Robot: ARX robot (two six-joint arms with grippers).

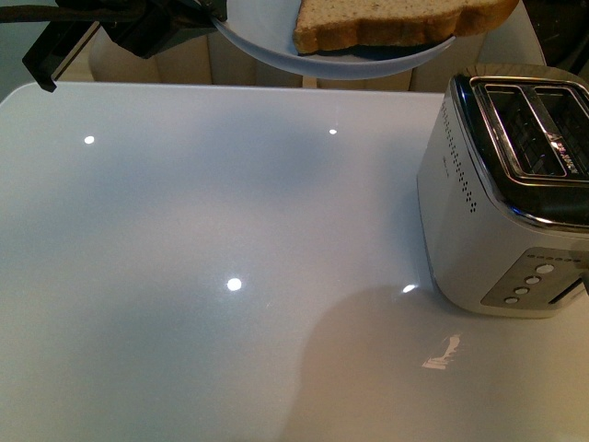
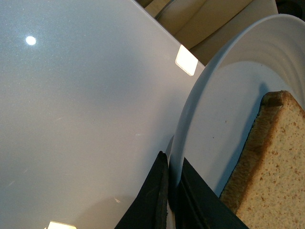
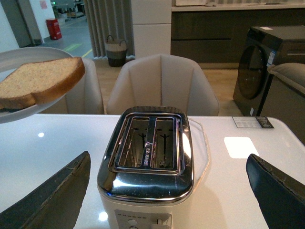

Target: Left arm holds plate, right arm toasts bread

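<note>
Clamps the plate (image 2: 209, 119) rim in the left gripper (image 2: 171, 195), raised left of the toaster (image 3: 147, 157), bread (image 1: 396, 23) lying on it. Holds the right gripper (image 3: 164, 191) near the toaster, jaws wide apart, empty.

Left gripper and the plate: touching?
Touching. The left wrist view shows the plate with its rim clamped between the two black fingers of the left gripper.
</note>
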